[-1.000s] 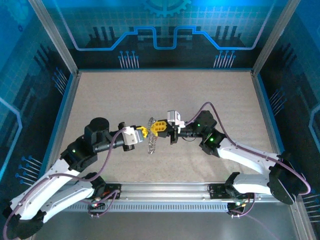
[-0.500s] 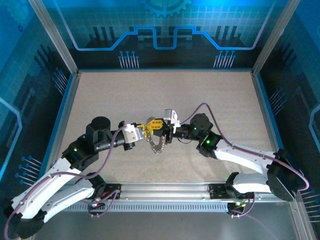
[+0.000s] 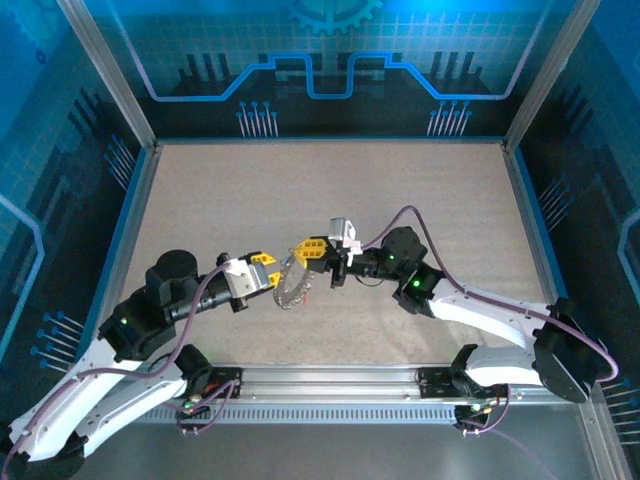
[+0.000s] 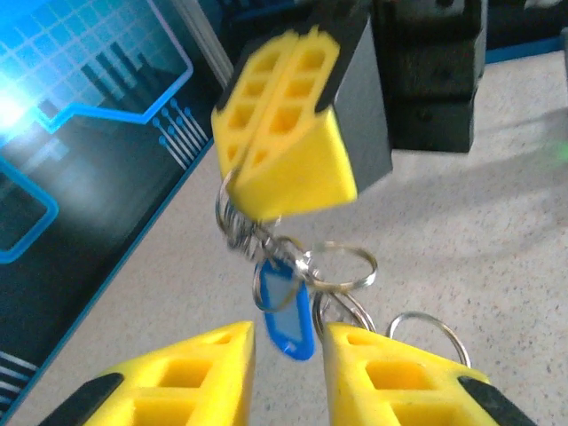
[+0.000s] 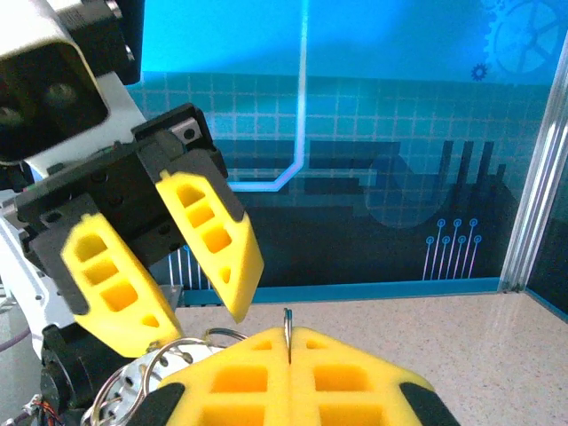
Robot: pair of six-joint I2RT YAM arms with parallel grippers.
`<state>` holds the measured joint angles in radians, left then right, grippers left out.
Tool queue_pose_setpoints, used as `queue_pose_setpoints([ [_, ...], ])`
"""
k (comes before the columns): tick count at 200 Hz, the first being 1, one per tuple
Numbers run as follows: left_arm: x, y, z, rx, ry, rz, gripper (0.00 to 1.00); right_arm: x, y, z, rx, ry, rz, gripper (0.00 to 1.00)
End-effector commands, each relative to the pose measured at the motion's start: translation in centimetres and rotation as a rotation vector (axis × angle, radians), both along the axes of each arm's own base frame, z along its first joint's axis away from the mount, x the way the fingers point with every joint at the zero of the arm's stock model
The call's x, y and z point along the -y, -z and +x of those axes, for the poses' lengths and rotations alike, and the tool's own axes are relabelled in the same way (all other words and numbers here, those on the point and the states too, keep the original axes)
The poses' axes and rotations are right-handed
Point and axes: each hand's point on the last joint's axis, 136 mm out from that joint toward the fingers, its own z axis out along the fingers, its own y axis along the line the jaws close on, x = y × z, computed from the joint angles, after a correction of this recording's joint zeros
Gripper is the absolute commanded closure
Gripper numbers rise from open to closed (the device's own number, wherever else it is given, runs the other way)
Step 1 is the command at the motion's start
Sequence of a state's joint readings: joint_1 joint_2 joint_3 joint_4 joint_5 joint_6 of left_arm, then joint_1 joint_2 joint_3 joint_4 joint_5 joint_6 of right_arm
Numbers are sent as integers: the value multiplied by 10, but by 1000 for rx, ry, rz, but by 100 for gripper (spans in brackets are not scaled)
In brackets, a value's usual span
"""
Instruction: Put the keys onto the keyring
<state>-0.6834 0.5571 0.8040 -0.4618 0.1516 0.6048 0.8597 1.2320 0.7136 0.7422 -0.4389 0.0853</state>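
The right gripper (image 4: 253, 200) pinches its honeycombed yellow fingers together on the jagged grey metal keyring (image 3: 283, 298), whose glossy blue-headed key (image 4: 286, 311) dangles beyond the parted fingers of the left gripper (image 4: 289, 330), over a speckled beige table (image 3: 420, 190) inside blue circuit-printed walls (image 3: 320, 70).

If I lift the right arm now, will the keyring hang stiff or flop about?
Probably floppy: the keyring looks like loose linked wire loops dangling below the shut right gripper, so expect swinging. The blue key hangs free in front of the open left gripper and would likely sway. Only one thin loop seems pinched, so it may pivot or slip.
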Motion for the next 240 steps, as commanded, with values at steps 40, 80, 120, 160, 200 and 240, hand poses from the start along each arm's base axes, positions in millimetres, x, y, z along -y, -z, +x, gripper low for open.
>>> queue_pose_setpoints([
  [40, -18, -7, 10, 43, -72, 133, 76, 11, -27, -18, 150, -67, 27, 100],
  [80, -14, -26, 12, -8, -64, 75, 79, 10, -29, -27, 186, -111, 0, 100],
  [120, 22, -36, 2, -213, 90, -26, 77, 8, -35, -28, 193, -116, 10, 100],
  [160, 38, -30, 5, -299, 137, -62, 78, 9, -31, -28, 189, -116, 11, 100],
  [200, 44, -32, 7, -312, 159, -83, 81, 10, -29, -29, 187, -117, 7, 100],
  [240, 42, -31, 0, -305, 176, -69, 73, 12, -26, -27, 186, -95, 3, 100],
])
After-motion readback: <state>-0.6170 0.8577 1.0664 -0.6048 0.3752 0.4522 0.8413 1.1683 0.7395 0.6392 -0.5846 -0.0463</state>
